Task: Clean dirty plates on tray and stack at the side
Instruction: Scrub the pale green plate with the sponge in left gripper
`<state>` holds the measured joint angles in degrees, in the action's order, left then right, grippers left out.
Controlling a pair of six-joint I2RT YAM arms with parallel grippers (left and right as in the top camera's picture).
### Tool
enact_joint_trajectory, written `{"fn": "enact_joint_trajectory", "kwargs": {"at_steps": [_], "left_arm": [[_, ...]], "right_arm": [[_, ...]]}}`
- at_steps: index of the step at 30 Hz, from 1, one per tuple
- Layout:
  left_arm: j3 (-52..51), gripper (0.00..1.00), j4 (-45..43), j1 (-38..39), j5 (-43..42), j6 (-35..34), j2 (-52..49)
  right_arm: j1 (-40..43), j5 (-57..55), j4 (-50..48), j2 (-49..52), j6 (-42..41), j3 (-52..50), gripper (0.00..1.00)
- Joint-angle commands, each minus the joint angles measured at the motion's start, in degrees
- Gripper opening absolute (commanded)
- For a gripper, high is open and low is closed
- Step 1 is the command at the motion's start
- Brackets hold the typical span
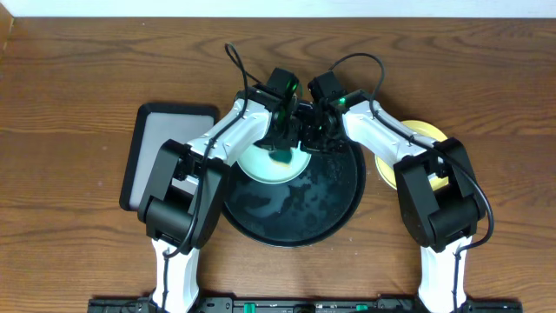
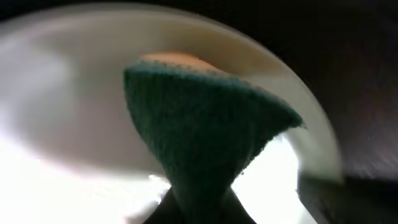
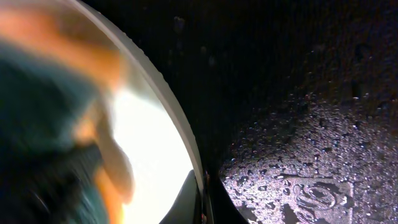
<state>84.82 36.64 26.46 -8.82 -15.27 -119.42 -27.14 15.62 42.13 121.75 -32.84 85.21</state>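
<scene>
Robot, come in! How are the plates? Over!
Left gripper shut on green sponge, on mint plate. Right gripper at its rim, grip unclear. Yellow plate beside tray. Nothing blocking.

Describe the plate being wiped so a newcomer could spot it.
Find the large round black tray mid-table. On its far-left part sits a pale mint-green plate under a green sponge. The other visible plate is yellow and off the tray.

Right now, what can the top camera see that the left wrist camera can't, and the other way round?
Only the overhead view shows the yellow plate off to the side and the rectangular tray. Only the left wrist view shows the rough weave of the green sponge up close. Both show that sponge over a pale plate.
</scene>
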Motion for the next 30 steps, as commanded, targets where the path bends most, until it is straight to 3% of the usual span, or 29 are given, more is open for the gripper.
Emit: {"fn": "enact_joint_trajectory", "kwargs": {"at_steps": [1,3,7,10,12,15,20,23,26,30], "left_arm": [[0.2,0.07,0.4,0.5,21.8,-7.1,0.7],[0.2,0.07,2.6,0.5,27.4,-9.4,0.7],[0.2,0.07,10.2,0.7,23.9,-9.5,0.7],[0.2,0.07,15.0,0.8,10.6,-5.5,0.7],[0.2,0.07,15.6,0.8,-3.5,1.2,0.7],[0.2,0.07,13.1,0.8,-13.5,3.7,0.7],[0.2,0.07,2.8,0.7,-9.9,3.1,0.7],[0.2,0.07,0.0,0.7,-1.1,-1.8,0.7],[0.2,0.07,0.3,-0.2,9.9,-5.9,0.8],[1.8,0.07,4.5,-2.8,12.9,-6.5,2.4]], "right_arm": [[-1.1,0.0,0.1,0.2,0.3,-1.0,0.01],[-1.1,0.0,0.1,0.2,0.3,-1.0,0.01],[-1.1,0.0,0.1,0.2,0.7,-1.0,0.01],[-1.1,0.1,0.1,0.2,0.8,-1.0,0.01],[-1.1,0.1,0.1,0.2,0.7,-1.0,0.01],[-1.1,0.1,0.1,0.2,0.7,-1.0,0.01],[-1.1,0.1,0.1,0.2,0.7,-1.0,0.01],[-1.1,0.1,0.1,0.2,0.7,-1.0,0.01],[-1.1,0.1,0.3,0.2,0.8,-1.0,0.01],[-1.1,0.0,0.3,0.2,0.8,-1.0,0.01]]}}
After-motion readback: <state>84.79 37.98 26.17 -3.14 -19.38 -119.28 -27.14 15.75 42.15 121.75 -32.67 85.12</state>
